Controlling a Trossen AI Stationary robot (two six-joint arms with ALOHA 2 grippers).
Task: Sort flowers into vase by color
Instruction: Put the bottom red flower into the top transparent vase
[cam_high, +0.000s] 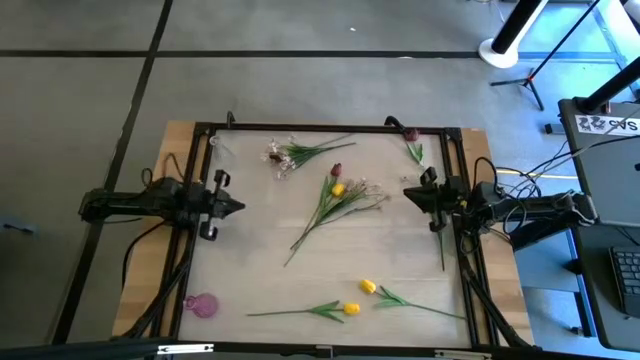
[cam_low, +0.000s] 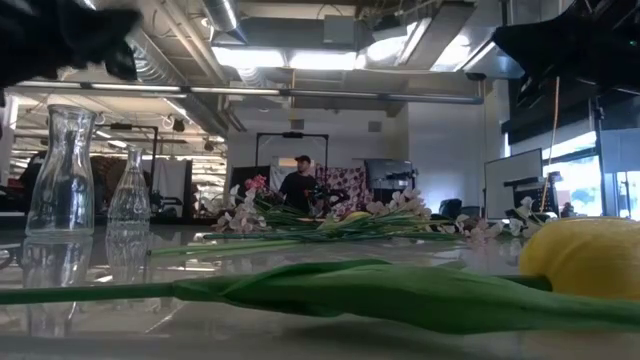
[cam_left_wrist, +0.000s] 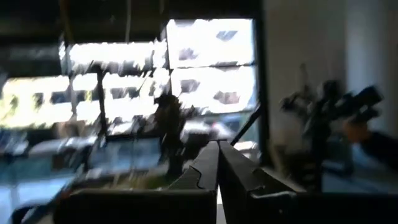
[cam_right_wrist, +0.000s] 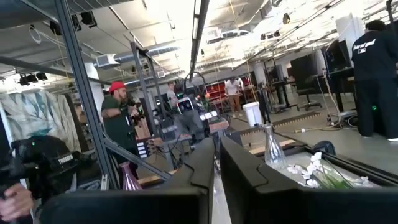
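Yellow tulip (cam_low: 585, 258) and green leaf (cam_low: 400, 290) up front, flowers (cam_high: 335, 195) scattered on table (cam_high: 250, 270).
Left jaws (cam_high: 238, 207) clenched empty at left edge; right jaws (cam_high: 408, 192) nearly closed, empty, at right edge.

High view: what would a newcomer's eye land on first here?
Probably the loose bunch of green-stalked artificial flowers with a dark red tulip, a yellow one and white sprays, mid-table. Next, two yellow tulips on the near edge, and a small pink glass vase in the near left corner. Both dark arms are moving at the table's sides, left claw and right claw shut and empty.
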